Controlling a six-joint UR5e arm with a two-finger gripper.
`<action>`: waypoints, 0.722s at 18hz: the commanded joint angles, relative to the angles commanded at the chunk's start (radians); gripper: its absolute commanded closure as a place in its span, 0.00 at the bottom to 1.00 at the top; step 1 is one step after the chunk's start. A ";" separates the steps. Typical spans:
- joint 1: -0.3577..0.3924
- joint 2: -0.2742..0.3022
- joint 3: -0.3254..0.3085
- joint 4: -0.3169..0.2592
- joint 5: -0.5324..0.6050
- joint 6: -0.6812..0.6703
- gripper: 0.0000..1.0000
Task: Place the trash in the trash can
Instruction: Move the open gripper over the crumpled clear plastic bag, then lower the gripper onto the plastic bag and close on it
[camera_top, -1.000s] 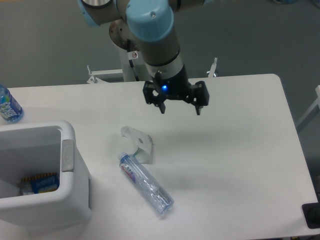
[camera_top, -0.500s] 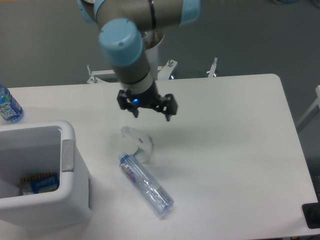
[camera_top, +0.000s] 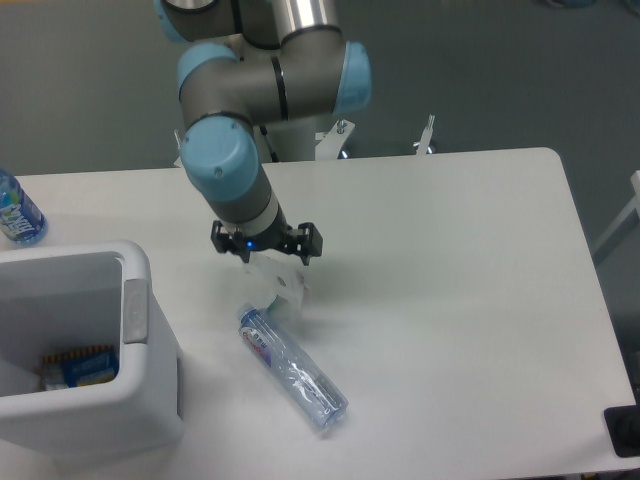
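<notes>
My gripper (camera_top: 275, 257) hangs open right over the crumpled translucent-white scrap (camera_top: 281, 286), one piece of the trash, with its fingers still well above the scrap's upper end. Nothing is held. The other piece of trash, a clear bottle with a blue-red label (camera_top: 292, 369), lies on its side just below the scrap, pointing to the lower right. The trash can (camera_top: 135, 310), a white rectangular bin with a grey patch on its rim, stands at the lower left, well to the left of my gripper.
Inside the bin lies a blue and orange packet (camera_top: 82, 366). A blue-labelled water bottle (camera_top: 17, 212) stands at the table's far left edge. The table's right edge runs down past a dark object (camera_top: 625, 432) at the lower right corner.
My arm has swept left and down from the table's middle. The gripper now sits well above the crumpled scrap, still open. Both pieces of trash lie where they were.
</notes>
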 joint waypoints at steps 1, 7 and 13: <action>0.000 -0.014 0.003 -0.002 0.002 -0.011 0.00; -0.002 -0.061 0.000 0.017 0.014 -0.038 0.00; -0.002 -0.065 -0.002 0.026 0.020 -0.052 0.35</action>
